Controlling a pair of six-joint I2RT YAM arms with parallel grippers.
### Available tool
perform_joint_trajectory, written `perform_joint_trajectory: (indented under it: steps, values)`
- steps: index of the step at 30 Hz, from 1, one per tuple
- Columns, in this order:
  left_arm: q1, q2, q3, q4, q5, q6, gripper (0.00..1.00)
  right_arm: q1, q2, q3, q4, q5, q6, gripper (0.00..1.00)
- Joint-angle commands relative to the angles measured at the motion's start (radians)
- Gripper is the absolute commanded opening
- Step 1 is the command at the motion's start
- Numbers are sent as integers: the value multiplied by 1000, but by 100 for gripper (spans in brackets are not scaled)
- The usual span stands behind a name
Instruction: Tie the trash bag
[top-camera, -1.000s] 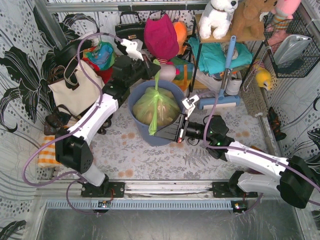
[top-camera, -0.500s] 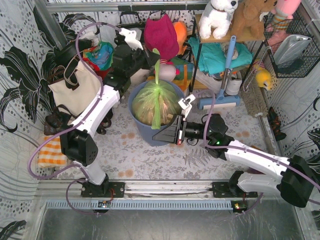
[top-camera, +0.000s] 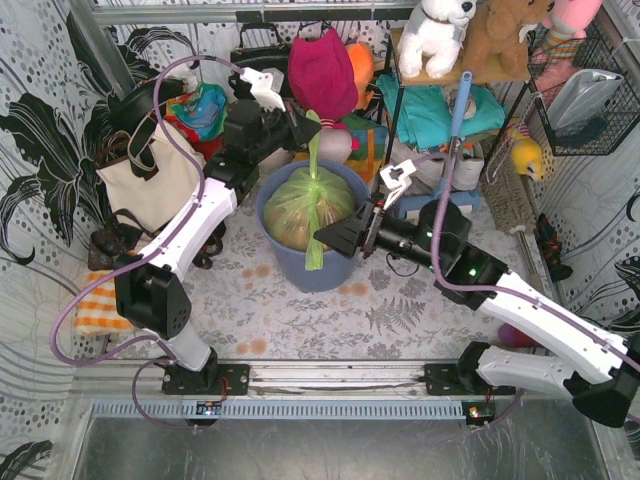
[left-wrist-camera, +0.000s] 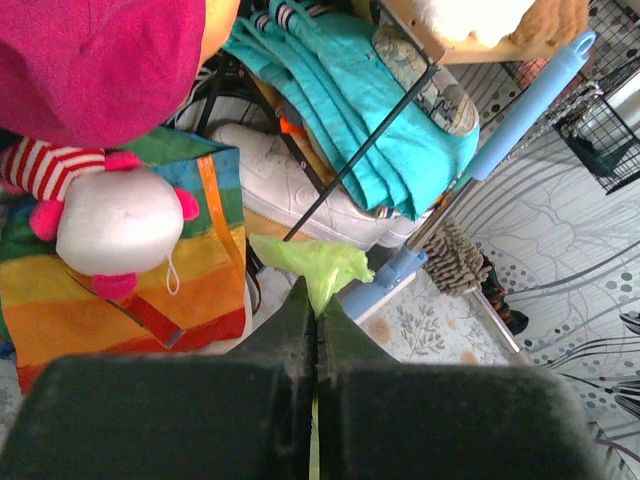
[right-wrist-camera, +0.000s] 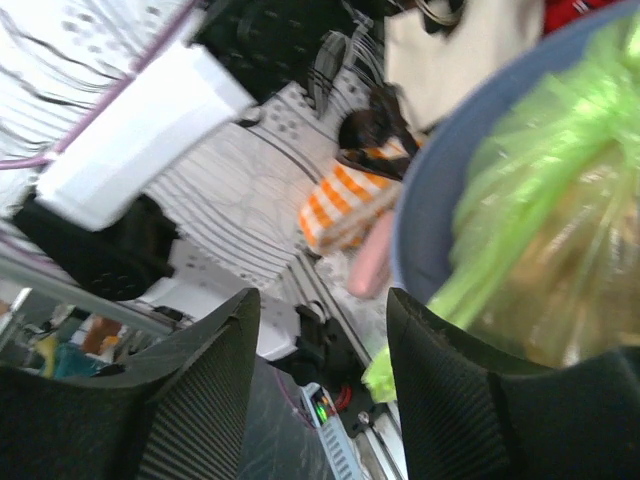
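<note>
The trash bag (top-camera: 300, 205), light green with tan paper showing through, sits in the blue-grey bin (top-camera: 290, 272). One twisted tail rises from its gathered neck to my left gripper (top-camera: 307, 127), which is shut on it. The left wrist view shows the green plastic (left-wrist-camera: 312, 263) sticking out past the closed left gripper (left-wrist-camera: 318, 303). A second tail (top-camera: 314, 255) hangs loose over the bin's front. My right gripper (top-camera: 338, 236) stands open beside the bag's right side, holding nothing. In the right wrist view the right gripper (right-wrist-camera: 322, 312) has the bag (right-wrist-camera: 545, 240) to its right.
A cream tote bag (top-camera: 150, 185) stands left of the bin, with an orange striped cloth (top-camera: 95, 305) near it. A shelf with plush toys (top-camera: 440, 35), teal cloth and a blue-handled mop (top-camera: 455, 130) crowds the back right. A wire basket (top-camera: 585, 95) hangs at right.
My right gripper has opened and let go of the lower tail, which now hangs over the bin's front. The right arm has risen and shifted toward the back. The left gripper still holds the upper tail.
</note>
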Motion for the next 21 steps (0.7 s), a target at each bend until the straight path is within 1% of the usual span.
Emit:
perform_joint_trajectory:
  steps: [1, 5, 11, 17, 19, 20, 21]
  values:
    - [3, -27, -30, 44, 33, -15, 0, -2, 86, 63, -228, 82, 15, 55]
    - [3, -29, -36, 42, 37, -14, 0, -2, 151, 111, -286, 62, 53, 56]
    - [3, -29, -43, 47, 44, -18, 0, -1, 209, 149, -329, 56, 51, 56]
    - [2, -29, -48, 55, 45, -22, 0, -3, 251, 172, -322, 43, 40, 46]
    - [3, -29, -50, 56, 46, -24, 0, -4, 259, 179, -314, 34, 34, 35]
    - [2, -30, -52, 58, 46, -25, 0, -4, 266, 184, -314, 32, 31, 34]
    - [2, -31, -54, 60, 46, -24, 0, -6, 271, 190, -318, 32, 30, 35]
